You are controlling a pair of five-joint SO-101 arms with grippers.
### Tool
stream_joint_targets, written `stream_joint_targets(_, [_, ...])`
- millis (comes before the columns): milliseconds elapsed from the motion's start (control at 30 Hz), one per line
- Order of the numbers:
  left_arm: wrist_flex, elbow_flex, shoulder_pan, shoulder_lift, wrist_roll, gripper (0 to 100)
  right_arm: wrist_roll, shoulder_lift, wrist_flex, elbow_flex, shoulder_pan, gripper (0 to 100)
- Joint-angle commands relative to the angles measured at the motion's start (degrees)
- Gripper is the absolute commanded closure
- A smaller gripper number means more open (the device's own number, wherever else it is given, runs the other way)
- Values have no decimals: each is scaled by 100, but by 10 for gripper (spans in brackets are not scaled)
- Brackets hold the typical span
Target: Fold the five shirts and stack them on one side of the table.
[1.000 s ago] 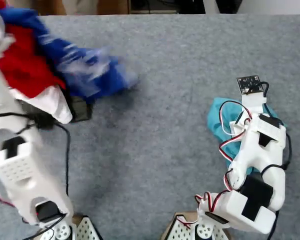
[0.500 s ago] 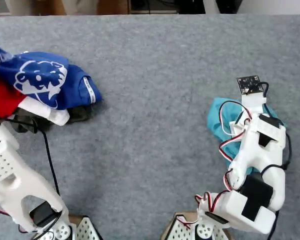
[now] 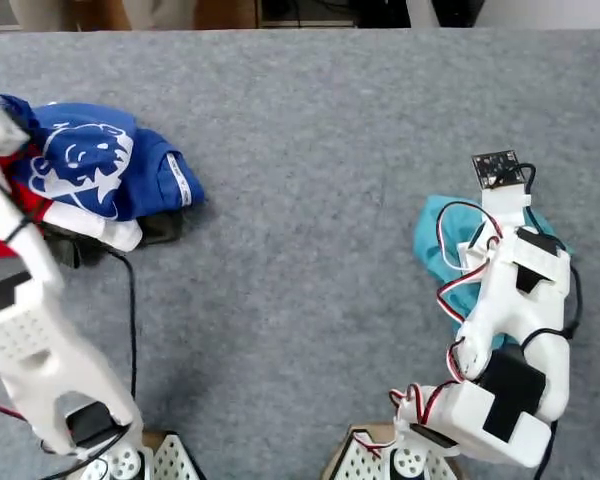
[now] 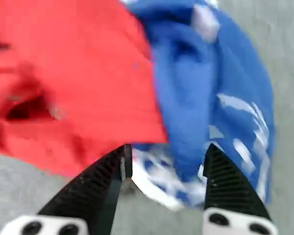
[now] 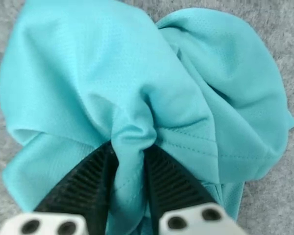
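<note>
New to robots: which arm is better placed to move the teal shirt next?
Probably right. The right claw pinches the teal shirt; the left claw hangs open over the red shirt and blue shirt.

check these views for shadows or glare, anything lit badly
High view: even, soft light on the grey table, no glare, just faint shade along the blue shirt edge. Right wrist view: dark creases in the teal shirt where the right claw pinches it. Left wrist view: deep shade in a fold of the red shirt beyond the open left claw.
</note>
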State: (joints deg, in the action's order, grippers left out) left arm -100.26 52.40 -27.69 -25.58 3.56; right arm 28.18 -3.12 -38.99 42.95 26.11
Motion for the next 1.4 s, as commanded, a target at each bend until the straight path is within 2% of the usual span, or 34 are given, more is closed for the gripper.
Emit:
stream_joint_targets(0, [-9, -967, 958, 980, -105, 760, -26, 13, 35, 119, -215, 997])
stream_joint_targets(100, [484, -1749, 1477, 919, 44, 761, -26, 13, 35, 119, -215, 997])
stream_joint_targets(300, [2119, -3200, 1389, -48, 730, 766, -18, 13, 35, 127, -215, 997])
stream_joint_targets(400, [2207, -3200, 1143, -514, 774, 882, -18, 13, 35, 127, -207, 997])
stream_joint_targets(467, [2101, -2971, 932, -611, 782, 995, -18, 13, 35, 127, -207, 997])
stream_joint_targets(533, [1741, -2602, 695, -611, 809, 961, -18, 13, 35, 127, -207, 997])
stream_joint_targets(733, [316, -229, -88, -110, 782, 982, -18, 13, 35, 136, -215, 997])
stream_joint_targets(900, [70, 1213, -870, -4, 782, 982, -18, 13, 18, 136, -215, 997])
stream_joint_targets(1067, [62, 1266, -1433, -505, 782, 982, -18, 13, -9, 136, -224, 997])
stream_joint_targets(1200, [-70, 1257, -1477, -875, 782, 977, -18, -31, -18, 171, -295, 997])
stream_joint_targets(1267, [-70, 941, -1292, -919, 571, 912, -18, -57, -79, 136, -330, 997])
stream_joint_targets(1367, [-70, 185, -862, -778, -18, 750, -18, -312, -677, -145, -470, 997])
